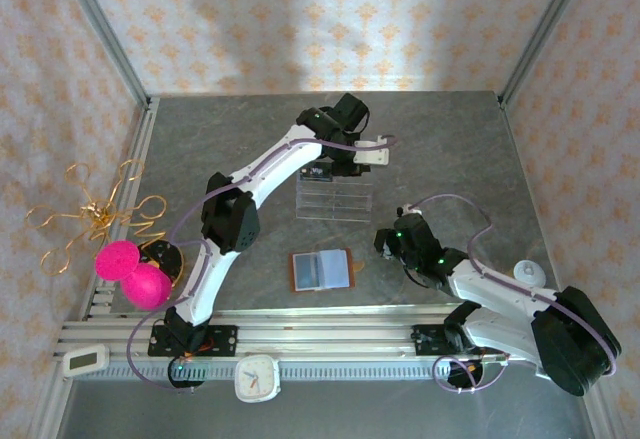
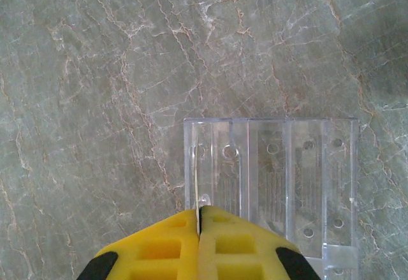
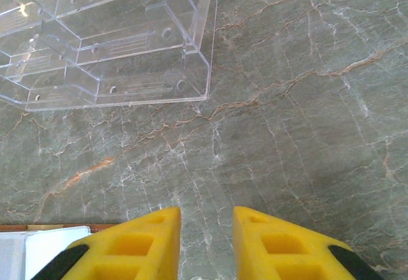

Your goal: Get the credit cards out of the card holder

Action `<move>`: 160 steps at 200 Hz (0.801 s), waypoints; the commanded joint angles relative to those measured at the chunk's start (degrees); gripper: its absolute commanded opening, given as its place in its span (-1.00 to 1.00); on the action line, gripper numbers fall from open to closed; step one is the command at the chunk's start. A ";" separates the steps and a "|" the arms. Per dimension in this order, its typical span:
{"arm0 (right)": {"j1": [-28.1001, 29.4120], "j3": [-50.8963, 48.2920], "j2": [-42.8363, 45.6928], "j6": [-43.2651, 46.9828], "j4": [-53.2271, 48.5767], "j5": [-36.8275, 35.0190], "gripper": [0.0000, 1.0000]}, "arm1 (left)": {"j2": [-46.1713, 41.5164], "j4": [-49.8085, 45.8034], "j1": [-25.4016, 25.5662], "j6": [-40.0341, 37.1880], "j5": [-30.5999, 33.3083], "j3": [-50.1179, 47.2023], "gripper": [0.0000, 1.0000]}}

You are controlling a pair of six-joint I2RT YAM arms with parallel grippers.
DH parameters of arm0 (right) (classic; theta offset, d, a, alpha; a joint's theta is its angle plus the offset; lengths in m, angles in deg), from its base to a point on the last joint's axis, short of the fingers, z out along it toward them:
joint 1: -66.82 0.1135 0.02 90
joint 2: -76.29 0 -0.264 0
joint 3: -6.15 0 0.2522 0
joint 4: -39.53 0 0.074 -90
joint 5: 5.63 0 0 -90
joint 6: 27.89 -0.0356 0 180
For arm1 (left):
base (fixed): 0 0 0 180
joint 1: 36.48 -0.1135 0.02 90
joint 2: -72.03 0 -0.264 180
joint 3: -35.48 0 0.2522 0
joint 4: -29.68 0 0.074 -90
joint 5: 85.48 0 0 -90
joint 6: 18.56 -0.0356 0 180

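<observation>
Brown card holder [image 1: 321,270], grey-veined table [image 1: 440,139]

The light is bright and even and seems to come from above. In the top view the back wall [image 1: 320,19] has soft grey shadows on it, and the table [image 1: 440,149] is lit the same all over. The clear rack [image 1: 333,199] looks pale and hard to make out from up there. In the right wrist view it has a small white shine at its top left corner. The lines in the stone are sharp in both wrist views. The yellow fingers [image 3: 137,245] at the bottom look a bit soft. In the left wrist view the right side is a little darker.
</observation>
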 commanded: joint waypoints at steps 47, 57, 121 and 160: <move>-0.65 1.02 -0.64 0.78 1.25 0.17 -0.47 | -0.01 0.61 -0.04 -1.35 -0.07 -1.81 -1.00; -0.61 1.01 -0.69 0.82 1.29 0.30 -0.48 | -0.21 0.80 0.04 -1.40 -0.11 -2.38 -1.00; -0.83 0.10 -0.17 0.81 1.51 0.74 -0.47 | -1.52 6.52 0.97 2.30 3.61 -4.25 -0.21; -0.91 -0.22 0.65 0.79 1.60 0.92 -0.46 | -2.93 10.43 1.19 4.84 5.55 -4.78 -0.06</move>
